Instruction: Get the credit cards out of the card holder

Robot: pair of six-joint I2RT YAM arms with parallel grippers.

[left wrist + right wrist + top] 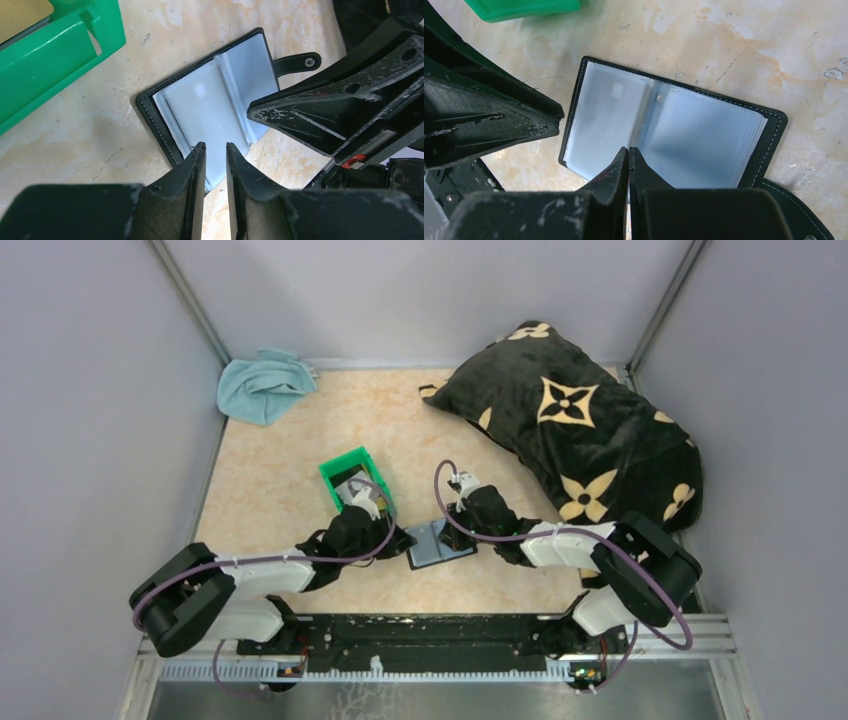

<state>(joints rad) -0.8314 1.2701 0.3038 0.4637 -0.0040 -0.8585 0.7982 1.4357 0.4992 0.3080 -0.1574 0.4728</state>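
Note:
The card holder [440, 544] lies open on the table, black with grey-blue sleeves; no card shows in its sleeves. It also shows in the left wrist view [210, 100] and the right wrist view [684, 130]. My left gripper [215, 146] is open by a narrow gap and empty, its tips over the holder's near edge. My right gripper [628, 149] is shut, its tips over the holder's middle fold, with nothing seen between them. Credit cards [351, 490] lie in the green bin; a tan one [20, 15] shows there in the left wrist view.
The green bin [340, 466] stands just left of the holder, behind my left gripper [400, 538]. A black pillow with tan flowers [580, 430] fills the back right. A light blue cloth [262, 385] lies in the back left corner. Grey walls surround the table.

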